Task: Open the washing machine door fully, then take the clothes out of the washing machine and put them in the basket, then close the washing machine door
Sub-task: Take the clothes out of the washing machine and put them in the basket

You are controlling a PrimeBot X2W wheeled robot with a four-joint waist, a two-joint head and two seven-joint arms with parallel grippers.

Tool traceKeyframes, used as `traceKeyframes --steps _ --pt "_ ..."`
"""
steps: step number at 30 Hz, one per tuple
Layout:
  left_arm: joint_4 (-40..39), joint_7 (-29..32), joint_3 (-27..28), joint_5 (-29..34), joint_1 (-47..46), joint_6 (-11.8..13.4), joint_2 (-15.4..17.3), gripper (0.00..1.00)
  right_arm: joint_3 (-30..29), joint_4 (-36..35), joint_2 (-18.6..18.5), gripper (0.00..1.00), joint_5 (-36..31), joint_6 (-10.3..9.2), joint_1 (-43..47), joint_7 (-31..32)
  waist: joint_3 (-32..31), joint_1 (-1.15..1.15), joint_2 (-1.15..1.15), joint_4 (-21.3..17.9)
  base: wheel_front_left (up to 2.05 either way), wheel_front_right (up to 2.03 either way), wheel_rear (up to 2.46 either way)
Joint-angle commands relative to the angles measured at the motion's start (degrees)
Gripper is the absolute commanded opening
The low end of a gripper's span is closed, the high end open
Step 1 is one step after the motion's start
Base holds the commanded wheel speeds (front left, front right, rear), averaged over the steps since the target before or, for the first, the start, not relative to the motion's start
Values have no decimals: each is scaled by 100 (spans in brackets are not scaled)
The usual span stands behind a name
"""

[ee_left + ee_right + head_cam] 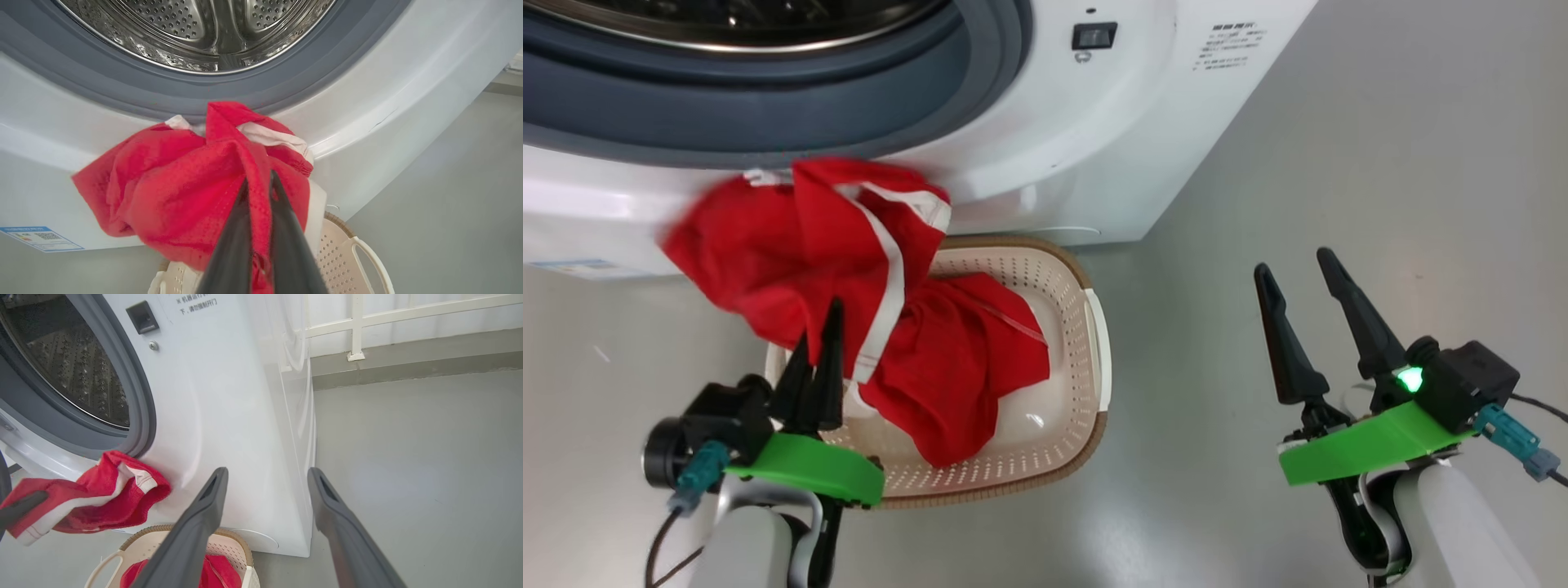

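The washing machine point(1094, 147) stands with its mouth uncovered, grey gasket point(768, 106) and steel drum point(204, 28) showing; its door is out of view. My left gripper point(818, 331) is shut on a red garment with white trim point(792, 245), which hangs in front of the machine's lower panel and above the basket point(1086, 359). In the left wrist view the fingers point(259, 179) pinch a fold of this red cloth point(175, 192). A second red garment point(964, 359) lies inside the cream basket. My right gripper point(1294, 263) hangs open over bare floor to the basket's right, holding nothing.
Grey floor point(1380, 163) spreads to the right of the machine and the basket. A white railing point(355, 326) runs along the far wall. A blue label sticker point(41, 239) sits low on the machine's front, and a black latch slot point(1094, 35) lies beside the gasket.
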Motion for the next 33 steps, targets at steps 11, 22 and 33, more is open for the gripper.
traceKeyframes --steps 11,22,33 --pt "1371 -29 -85 215 -563 -157 102 0 213 -213 14 100 73 28 -235 -36 541 0 0 -198 0 0 0" --pt "2844 -29 -66 365 -1401 -239 173 0 275 -285 14 100 95 28 -437 -36 1023 0 0 -295 0 0 0" --pt "3761 -29 -141 397 -2070 -271 243 0 309 -319 14 100 89 28 -635 -36 1329 0 0 -318 0 0 0"
